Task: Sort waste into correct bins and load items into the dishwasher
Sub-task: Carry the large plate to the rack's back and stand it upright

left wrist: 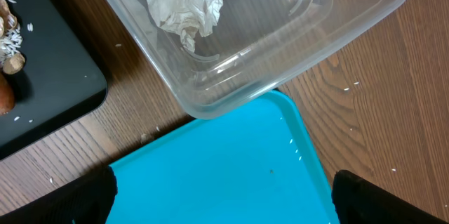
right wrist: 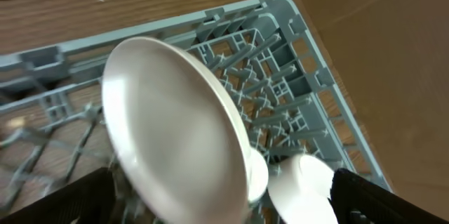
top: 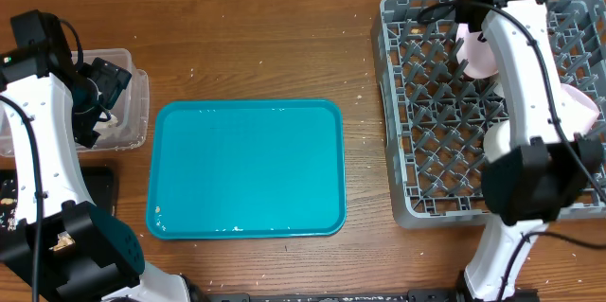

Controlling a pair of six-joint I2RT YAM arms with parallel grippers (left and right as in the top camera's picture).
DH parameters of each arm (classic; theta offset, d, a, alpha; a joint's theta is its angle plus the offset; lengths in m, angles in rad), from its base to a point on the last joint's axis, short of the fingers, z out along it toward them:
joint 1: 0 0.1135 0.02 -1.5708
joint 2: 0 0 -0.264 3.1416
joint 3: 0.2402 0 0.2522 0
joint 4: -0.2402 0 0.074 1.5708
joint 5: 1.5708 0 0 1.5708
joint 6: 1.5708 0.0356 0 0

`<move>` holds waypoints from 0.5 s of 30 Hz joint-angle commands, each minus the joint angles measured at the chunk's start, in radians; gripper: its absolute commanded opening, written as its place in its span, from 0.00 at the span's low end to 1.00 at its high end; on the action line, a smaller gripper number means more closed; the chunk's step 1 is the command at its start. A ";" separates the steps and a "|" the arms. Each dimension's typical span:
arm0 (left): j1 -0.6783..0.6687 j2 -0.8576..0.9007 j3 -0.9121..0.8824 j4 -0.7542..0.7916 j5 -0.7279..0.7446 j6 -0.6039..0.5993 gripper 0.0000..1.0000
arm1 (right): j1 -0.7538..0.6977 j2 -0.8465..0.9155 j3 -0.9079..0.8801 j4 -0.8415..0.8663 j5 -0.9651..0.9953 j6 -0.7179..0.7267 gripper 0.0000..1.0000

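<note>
**Waste binned, dishes racked: the job looks close to done.**

On the left, the left fingers (left wrist: 70, 199) are spread with nothing between them, hovering over the near rim of the clear tub (left wrist: 295, 48), where the crumpled foil wrapper (left wrist: 182, 3) lies. Beside it, the black tray (left wrist: 49, 90) holds the rice-like crumbs (left wrist: 10, 41). The teal tray (top: 246, 169) at mid-table (top: 284, 56) is bare apart from a few specks. On the right, the grey dish rack (top: 417, 103) holds a pale round plate (right wrist: 175, 133) leaning on edge among the pegs and a white bowl (top: 500, 141). The right fingers (right wrist: 386, 199) are spread wide just above the plate, gripping nothing. This looks like the loading step ending, so next the right arm should lift straight clear without tipping the plate.
</note>
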 commanded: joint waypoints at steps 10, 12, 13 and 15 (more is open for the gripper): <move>0.000 -0.001 0.019 0.001 -0.014 -0.003 1.00 | 0.060 -0.377 0.003 -0.301 -0.544 0.254 0.93; 0.000 -0.001 0.019 0.001 -0.014 -0.003 1.00 | 0.096 -0.390 0.002 -0.346 -0.534 0.260 0.90; 0.000 -0.001 0.019 0.001 -0.014 -0.003 1.00 | 0.130 -0.398 0.000 -0.374 -0.505 0.284 0.89; 0.000 -0.001 0.019 0.001 -0.014 -0.003 1.00 | 0.189 -0.408 -0.010 -0.405 -0.428 0.348 0.89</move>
